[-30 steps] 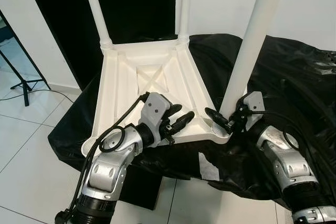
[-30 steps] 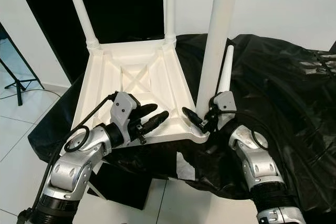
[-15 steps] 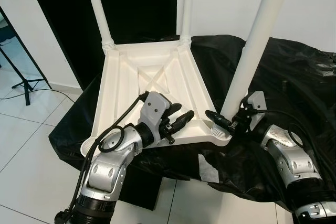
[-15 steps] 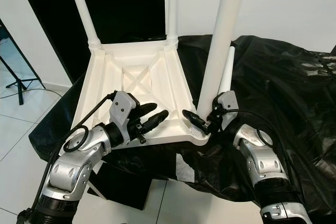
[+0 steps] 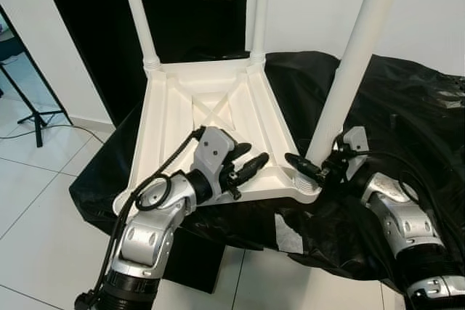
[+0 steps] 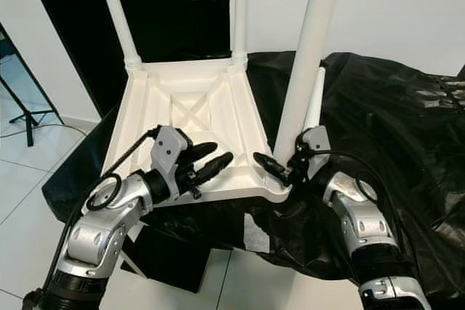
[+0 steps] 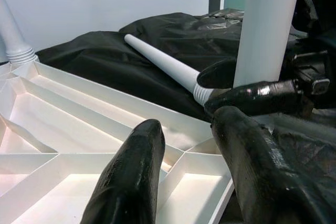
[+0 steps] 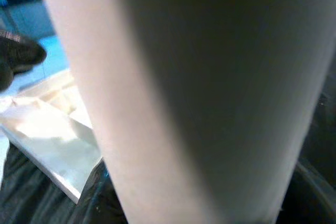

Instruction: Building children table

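Upturned tabletop (image 5: 211, 117) lying on black sheet (image 5: 407, 107), two legs (image 5: 138, 12) already standing in the far corners. Third leg (image 5: 352, 63) upright in the near right socket (image 5: 304, 179), gripped low by right gripper (image 5: 314, 170), fingers clamped round its base just above the socket. Left gripper (image 5: 243, 161) hovering over the near rim of the tabletop, beside that socket, fingers (image 7: 131, 182) parted and holding nothing, not touching the top. Fourth leg (image 7: 163, 64) lying loose on the sheet just beyond the tabletop's right edge. Risks from here: leg leaning slightly, so cross-threading or jamming likely if twisted while tilted. Grip very low on a tall leg, so little leverage, easy to slip round the smooth plastic instead of turning it. Tabletop sitting on slippery, bunched sheet, near edge overhanging: could skid or tip toward the floor if pressed hard without the left gripper bearing down. Loose leg close by, apt to roll off if the sheet shifts.
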Available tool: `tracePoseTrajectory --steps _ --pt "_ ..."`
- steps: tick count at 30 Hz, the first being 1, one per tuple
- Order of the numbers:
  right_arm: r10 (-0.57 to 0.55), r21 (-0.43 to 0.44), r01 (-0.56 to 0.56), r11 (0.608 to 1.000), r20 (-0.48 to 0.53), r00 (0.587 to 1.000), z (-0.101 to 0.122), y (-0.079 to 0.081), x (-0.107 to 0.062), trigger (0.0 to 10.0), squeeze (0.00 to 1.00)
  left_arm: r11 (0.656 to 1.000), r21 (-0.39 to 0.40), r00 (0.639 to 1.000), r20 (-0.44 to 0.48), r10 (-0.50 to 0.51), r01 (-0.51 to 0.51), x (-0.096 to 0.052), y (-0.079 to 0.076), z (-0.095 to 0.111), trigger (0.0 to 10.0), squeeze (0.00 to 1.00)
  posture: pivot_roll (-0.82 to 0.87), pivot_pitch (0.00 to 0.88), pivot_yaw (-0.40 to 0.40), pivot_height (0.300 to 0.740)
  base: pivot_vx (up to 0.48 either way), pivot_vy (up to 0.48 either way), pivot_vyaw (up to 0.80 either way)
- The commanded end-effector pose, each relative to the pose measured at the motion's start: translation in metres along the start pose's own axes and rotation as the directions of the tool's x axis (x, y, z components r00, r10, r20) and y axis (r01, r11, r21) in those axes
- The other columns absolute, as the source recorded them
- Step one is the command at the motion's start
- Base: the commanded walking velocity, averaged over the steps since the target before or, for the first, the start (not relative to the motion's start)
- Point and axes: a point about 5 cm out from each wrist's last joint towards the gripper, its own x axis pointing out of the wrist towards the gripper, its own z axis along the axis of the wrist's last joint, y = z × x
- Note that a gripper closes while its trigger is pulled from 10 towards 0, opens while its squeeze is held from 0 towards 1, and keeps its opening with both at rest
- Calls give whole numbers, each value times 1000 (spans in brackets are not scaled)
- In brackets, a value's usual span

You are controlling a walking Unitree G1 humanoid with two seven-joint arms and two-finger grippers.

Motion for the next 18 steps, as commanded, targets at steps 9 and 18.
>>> tracePoseTrajectory --steps 9,18 --pt "39 186 -9 983 -159 987 -49 20 -6 10000 0 998 3 998 0 66 -66 -1 4 2 10000 0 58 0 18 740 0 0 0" --pt "44 -19 -49 999 -209 977 -49 29 -3 10000 0 998 4 998 2 66 -66 -1 4 3 10000 0 56 0 17 740 0 0 0"
